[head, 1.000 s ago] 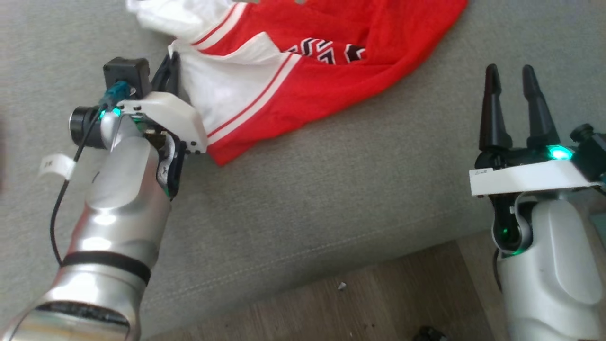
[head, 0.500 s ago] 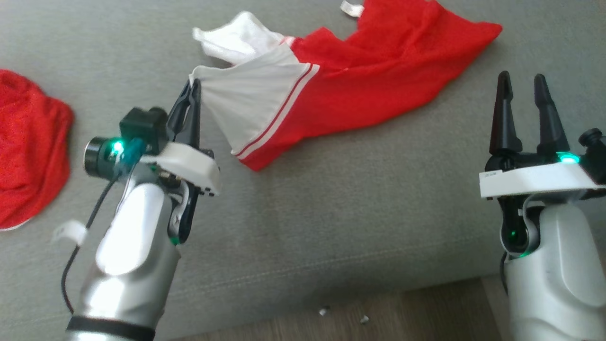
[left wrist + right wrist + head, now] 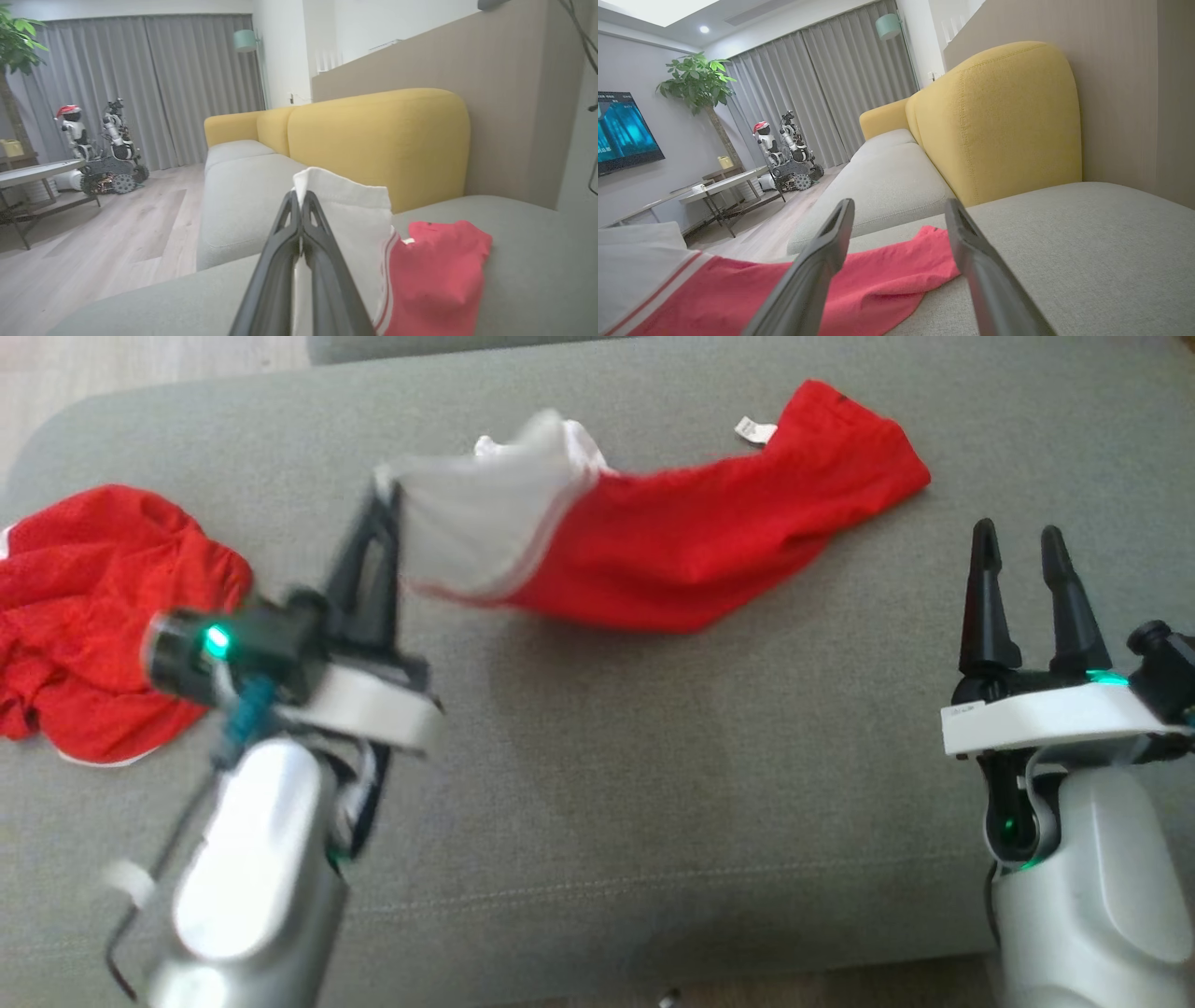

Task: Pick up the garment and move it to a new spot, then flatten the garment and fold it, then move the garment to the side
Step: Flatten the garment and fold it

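Grey sofa seat, yellow backrest, grey curtains behind; left pincer clamps the white end of the garment, right pincer spread wide, empty.

A crumpled red cloth lay on the grey sofa seat, well to the left of the left claw. Ahead of that claw rose a yellow backrest. Farther off to its left stood grey curtains, a wheeled robot and a low table on the wooden floor.
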You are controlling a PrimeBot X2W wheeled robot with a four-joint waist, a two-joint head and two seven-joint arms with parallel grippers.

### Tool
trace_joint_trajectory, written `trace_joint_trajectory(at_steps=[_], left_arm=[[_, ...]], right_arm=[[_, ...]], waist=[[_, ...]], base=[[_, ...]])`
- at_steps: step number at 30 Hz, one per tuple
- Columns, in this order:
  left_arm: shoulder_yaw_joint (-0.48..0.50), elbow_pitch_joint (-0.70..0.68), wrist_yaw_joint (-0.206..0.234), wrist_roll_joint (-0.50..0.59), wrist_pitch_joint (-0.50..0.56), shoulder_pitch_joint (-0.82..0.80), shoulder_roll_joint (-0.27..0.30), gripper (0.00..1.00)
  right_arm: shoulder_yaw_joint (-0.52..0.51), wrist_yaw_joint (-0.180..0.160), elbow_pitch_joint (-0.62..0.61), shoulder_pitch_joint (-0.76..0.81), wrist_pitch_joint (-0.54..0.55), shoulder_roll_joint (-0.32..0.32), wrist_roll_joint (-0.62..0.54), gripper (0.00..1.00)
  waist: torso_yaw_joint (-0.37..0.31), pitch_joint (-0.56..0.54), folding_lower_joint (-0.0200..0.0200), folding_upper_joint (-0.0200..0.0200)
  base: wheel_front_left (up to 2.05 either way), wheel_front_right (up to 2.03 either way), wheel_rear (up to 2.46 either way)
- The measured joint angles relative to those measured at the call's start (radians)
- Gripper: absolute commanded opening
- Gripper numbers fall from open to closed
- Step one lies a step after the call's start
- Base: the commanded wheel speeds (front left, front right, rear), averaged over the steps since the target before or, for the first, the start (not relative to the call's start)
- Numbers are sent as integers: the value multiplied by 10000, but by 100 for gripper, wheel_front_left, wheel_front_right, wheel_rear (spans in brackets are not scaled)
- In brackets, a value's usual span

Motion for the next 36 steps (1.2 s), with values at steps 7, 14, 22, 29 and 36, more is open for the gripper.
trace_joint_trajectory(at_steps=[7, 14, 22, 29, 36], left_arm=[[-1143, -146, -602, 125, 2, 1223, -242, 0], [-1983, 560, -876, 341, 2, 1663, -362, 0], [-2694, 1053, -1095, 408, 2, 1829, -581, 0], [-2991, 1204, -1229, 533, 2, 2020, -518, 0], [-3776, 1791, -1522, 721, 2, 2253, -140, 0]], right_arm=[[-314, 0, 46, 25, 150, 0, -4, 100], [-755, 0, 29, 3, 566, 6, -272, 100], [-1586, 0, -58, -1212, 1547, 0, -1753, 100], [-1939, 0, 2, -1825, 1693, -12, -1973, 100], [-1960, 0, 339, -1833, 1624, -8, -1967, 100]], waist=[[125, 20, 0, 0], [214, 265, 0, 0], [635, 753, 0, 0], [1118, 820, 0, 0], [1301, 638, 0, 0]], base=[[0, 0, 0], [0, 0, 0], [0, 0, 0], [0, 0, 0], [0, 0, 0]])
